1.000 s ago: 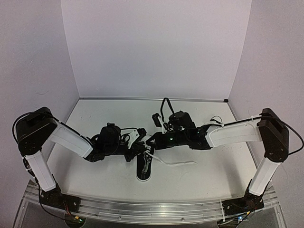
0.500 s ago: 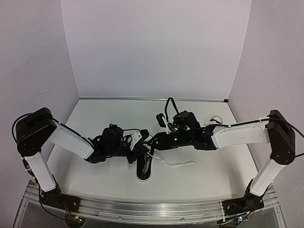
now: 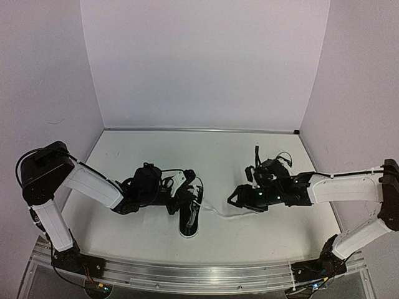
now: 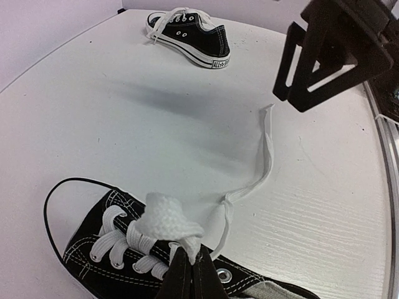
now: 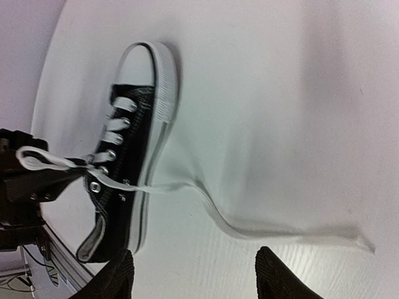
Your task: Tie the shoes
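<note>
Over on the left, the left pincer (image 4: 191, 269) is clamped shut on a loop of lace (image 4: 165, 218), pinching it just above the eyelets of the near shoe (image 3: 189, 219). That shoe sits on the counter (image 3: 143, 156) near the front edge, between the two arms, toe away from the arm bases in the overhead view. It's a light little thing with soft canvas, so a hard tug on the lace will likely drag or tip the whole shoe rather than tighten anything.

Moving right, the loose lace end (image 5: 262, 230) trails off the shoe's side and lies flat on the counter. It looks limp and flat, the sort of cord that flops and slides out of a shallow pinch. The best hold, I'd say, is a short way in from the tip, squeezed across its flat width, where it lies apart from the shoe.

Further right, the right pincer (image 5: 194, 274) hangs above that tail with its jaws apart and nothing between them.

The second shoe (image 4: 189, 36) sits well away across the counter, laces loose, and neither pincer touches it. One half-formed loop held, no knot yet: this job looks to be early on.
</note>
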